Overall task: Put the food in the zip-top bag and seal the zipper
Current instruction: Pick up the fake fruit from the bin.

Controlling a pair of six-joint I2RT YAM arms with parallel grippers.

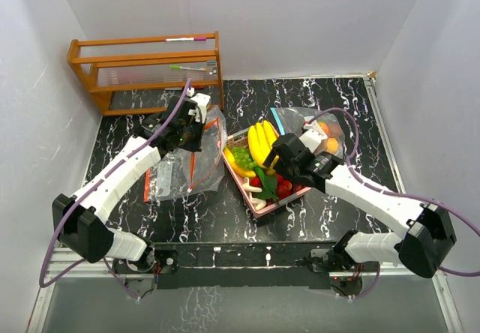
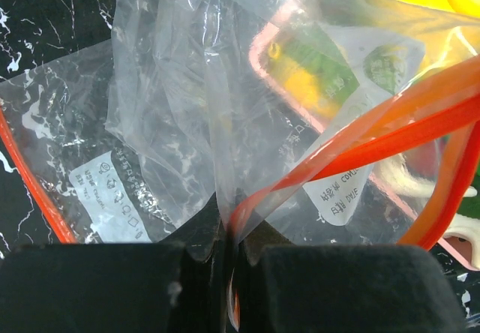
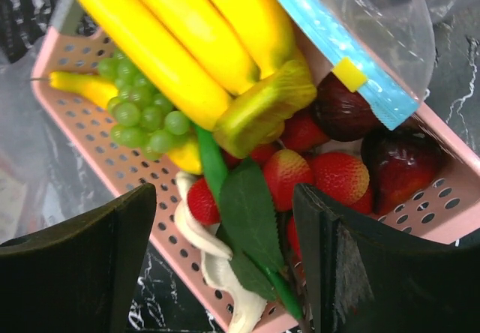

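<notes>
Nearest me, the right gripper (image 1: 276,160) hangs over the right side of the pink tray (image 1: 262,205). Its two fingers (image 3: 75,265) are spread wide with nothing between them. Below it, in the tray, lies most of the food: strawberries (image 3: 341,175) and a green leaf (image 3: 247,213) sit at the near end under the gripper, with dark plums (image 3: 401,164) to the right. A white piece (image 3: 206,235) curls against the near rim. Further in, green grapes (image 1: 241,157) lie at the tray's left, touching the banana bunch (image 1: 261,142) that fills its far end.

Left of the tray, the left gripper (image 1: 196,121) is pinched tight on the plastic of the orange-zipper bag (image 1: 180,172), right at its orange strip. That bag sprawls crumpled on the black marbled table (image 1: 225,224) just beside the tray's left edge, and nothing shows inside it.

At the tray's far right corner a blue-zipper bag (image 1: 315,123) laps over the rim. Two orange pieces (image 1: 328,136) show through its plastic.

Well beyond the tray, to its far left against the wall, stands a wooden rack (image 1: 146,70) with two pens (image 1: 186,39) on its shelves.
</notes>
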